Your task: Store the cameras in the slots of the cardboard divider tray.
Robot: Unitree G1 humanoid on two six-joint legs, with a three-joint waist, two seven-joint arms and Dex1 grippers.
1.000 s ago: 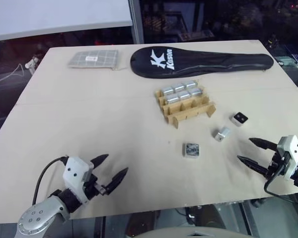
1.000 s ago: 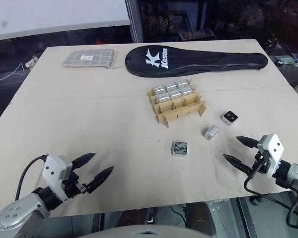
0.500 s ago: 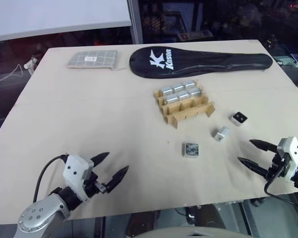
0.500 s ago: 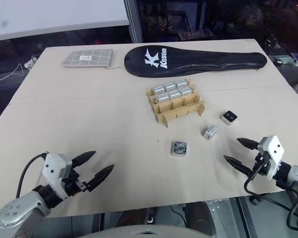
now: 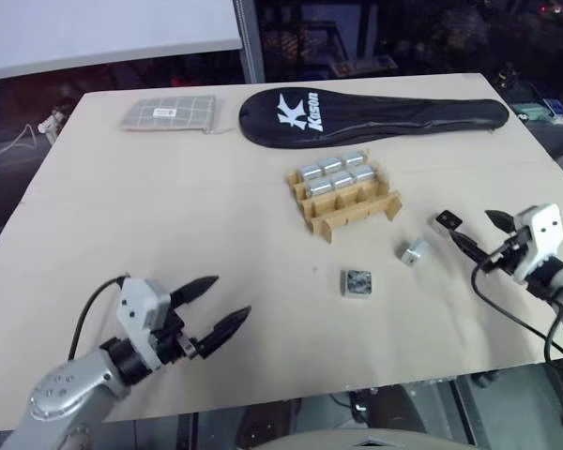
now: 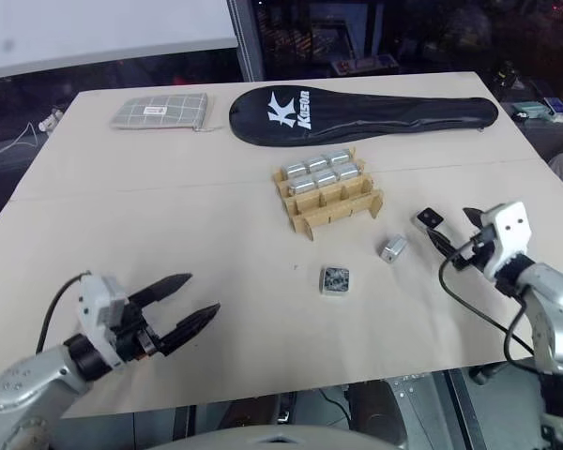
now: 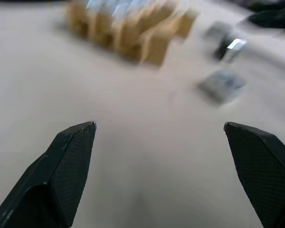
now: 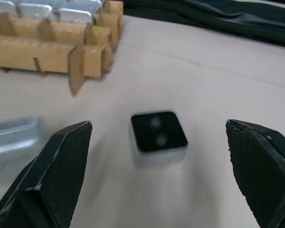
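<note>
Left gripper (image 5: 216,317) hangs spread wide and empty near the table's front edge. Right gripper (image 8: 159,137), also wide open, lines up on the black-faced camera (image 5: 448,222). Two more cameras (image 5: 359,282) lie loose near the half-filled cardboard divider tray (image 5: 345,194). An off-centre pinch could skid that block away.

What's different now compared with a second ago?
The right gripper has reached forward, open, up to the black-faced camera without gripping it. The left gripper rose slightly, open. The three loose cameras and the cardboard divider tray with its stored cameras stayed put.
</note>
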